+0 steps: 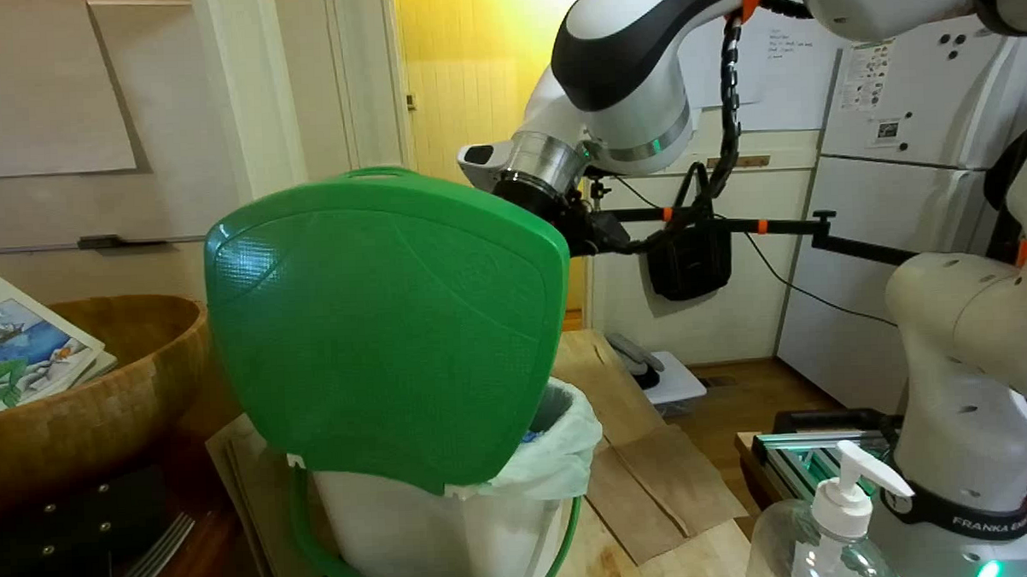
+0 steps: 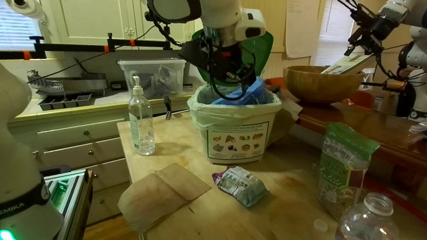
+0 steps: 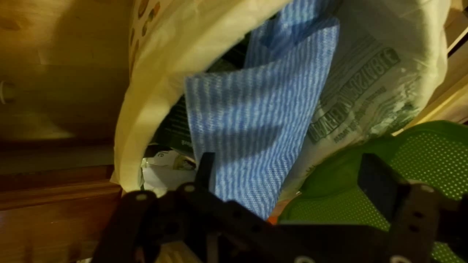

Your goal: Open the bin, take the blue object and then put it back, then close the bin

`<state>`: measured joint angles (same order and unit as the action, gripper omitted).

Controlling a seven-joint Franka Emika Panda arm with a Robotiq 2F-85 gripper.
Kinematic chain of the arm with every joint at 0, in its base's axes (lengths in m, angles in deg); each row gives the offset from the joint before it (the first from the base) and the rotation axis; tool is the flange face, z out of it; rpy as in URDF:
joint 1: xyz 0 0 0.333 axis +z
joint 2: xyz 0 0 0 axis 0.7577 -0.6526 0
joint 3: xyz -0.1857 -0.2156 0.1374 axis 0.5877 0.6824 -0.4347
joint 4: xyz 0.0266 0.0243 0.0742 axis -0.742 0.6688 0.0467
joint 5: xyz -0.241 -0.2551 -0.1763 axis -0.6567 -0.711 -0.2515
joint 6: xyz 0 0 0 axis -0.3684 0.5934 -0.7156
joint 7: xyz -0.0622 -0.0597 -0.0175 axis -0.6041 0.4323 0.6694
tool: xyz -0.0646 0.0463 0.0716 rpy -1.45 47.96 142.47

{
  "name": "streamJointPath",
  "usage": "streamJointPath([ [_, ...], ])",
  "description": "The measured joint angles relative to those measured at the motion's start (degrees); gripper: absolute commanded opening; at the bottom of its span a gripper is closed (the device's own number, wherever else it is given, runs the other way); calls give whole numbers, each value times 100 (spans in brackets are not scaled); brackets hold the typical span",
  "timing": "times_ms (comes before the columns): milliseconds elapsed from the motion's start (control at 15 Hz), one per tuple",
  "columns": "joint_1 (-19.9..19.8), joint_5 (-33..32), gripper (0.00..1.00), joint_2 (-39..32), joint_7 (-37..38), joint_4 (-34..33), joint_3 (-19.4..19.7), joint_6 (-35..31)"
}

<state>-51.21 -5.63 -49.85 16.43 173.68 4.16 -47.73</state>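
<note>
My gripper (image 3: 287,164) gaped at the bottom of the wrist view, gripping nothing. The blue cloth (image 3: 256,106) ran down the middle of that frame, beside the finger (image 3: 205,171) on the frame's left; whether they touched I couldn't tell. I took this for the taking or the putting back. To pinch well, I judged, I should centre on its loose end, sparing the liner (image 3: 157,84); to leave well, rise straight, snagging no fold. The cloth poked above the open bin (image 2: 239,142) at the centre of an exterior view; in an exterior view the green lid (image 1: 387,327), left of centre, hid all but a blue fleck. Only the wrist view revealed a dark printed item (image 3: 175,129) inside.
</note>
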Motion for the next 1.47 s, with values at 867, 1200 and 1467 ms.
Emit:
streamJointPath([
  [867,323,1382,74,-504,-1758,100,-115,-984],
  [1200,321,1383,46,-667,-1757,95,-198,-980],
  [1467,287,1383,15,-720,-1619,61,-203,-753],
])
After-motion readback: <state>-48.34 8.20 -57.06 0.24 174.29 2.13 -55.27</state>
